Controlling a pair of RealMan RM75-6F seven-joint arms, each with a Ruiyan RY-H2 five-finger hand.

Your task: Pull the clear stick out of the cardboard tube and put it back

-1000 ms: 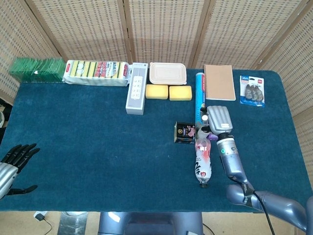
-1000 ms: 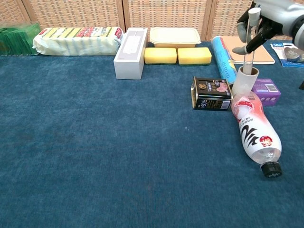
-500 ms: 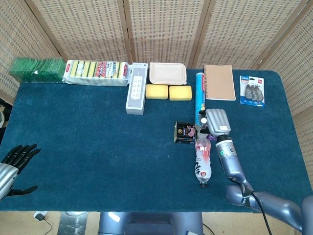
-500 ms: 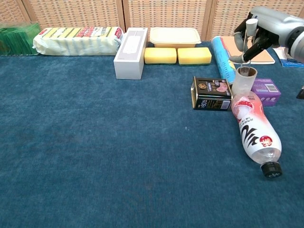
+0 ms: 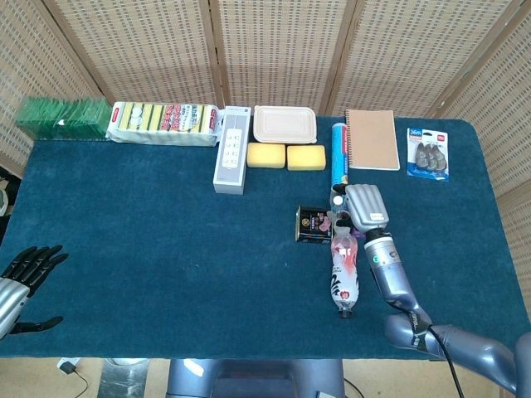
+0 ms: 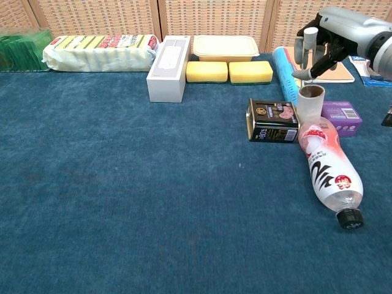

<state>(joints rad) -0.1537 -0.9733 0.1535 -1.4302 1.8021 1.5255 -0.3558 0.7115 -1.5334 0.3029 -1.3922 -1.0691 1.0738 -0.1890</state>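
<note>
Right hand: the grey five-finger right hand (image 6: 323, 44) is hovering at the upper right of the chest view, above and just behind the short upright cardboard tube (image 6: 310, 104), its fingers (image 6: 310, 38) curling around the top of the clear stick (image 6: 305, 56).
Clear stick: it is hanging upright between those fingers; its lower end is hard to make out against the tube mouth, so I cannot tell whether it is clear of the tube.
Cardboard tube: it is standing right of centre, between the black tin (image 6: 272, 120) and the small purple box (image 6: 342, 116), touching the lying clear plastic bottle (image 6: 327, 166).
Left hand: the black-fingered left hand (image 5: 23, 278) is hovering at the lower left edge of the head view, fingers spread, holding nothing.
Change: half a second ago the stick was visibly reaching down into the tube; now the right hand is sitting further left and the tube mouth is showing dark and open.
</note>
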